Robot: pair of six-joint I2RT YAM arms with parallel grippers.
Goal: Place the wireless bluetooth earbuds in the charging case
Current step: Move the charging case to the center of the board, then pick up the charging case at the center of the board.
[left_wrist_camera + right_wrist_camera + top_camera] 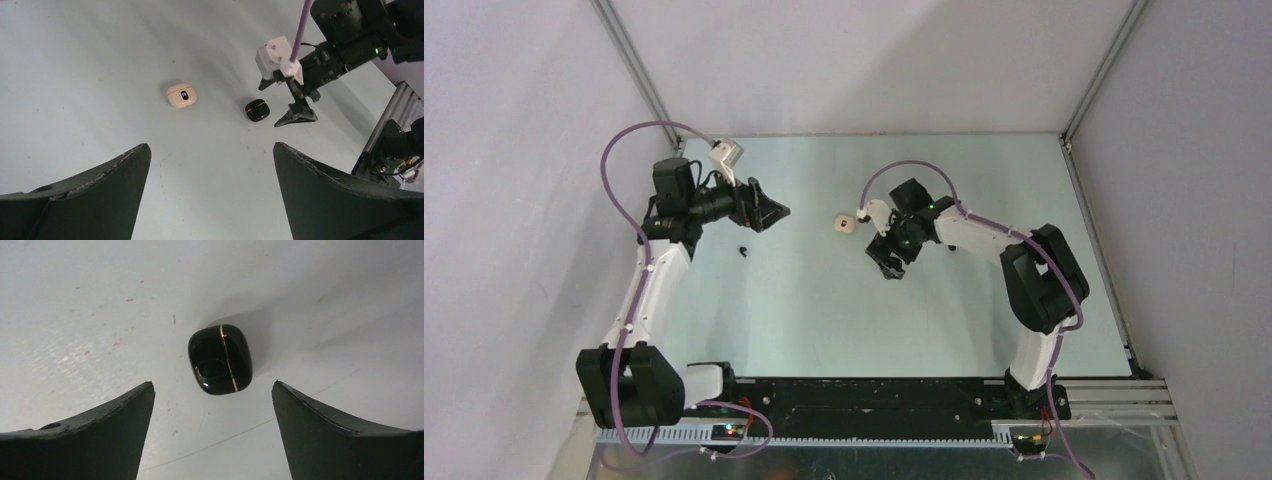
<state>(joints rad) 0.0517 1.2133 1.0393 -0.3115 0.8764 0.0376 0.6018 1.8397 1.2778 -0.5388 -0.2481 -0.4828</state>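
On table [75,75]: beige case [181,95] closed; black case [220,359] closed; contents hidden.

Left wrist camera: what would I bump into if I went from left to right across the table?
Beige case → black case → the other arm's right hand, open beside the black case.

One beige-white charging case [181,94] between the left pincer [774,212] and right pincer [890,265], one black charging case [220,365] just ahead of the right pincer, one dark speck [742,250] near the left pincer.
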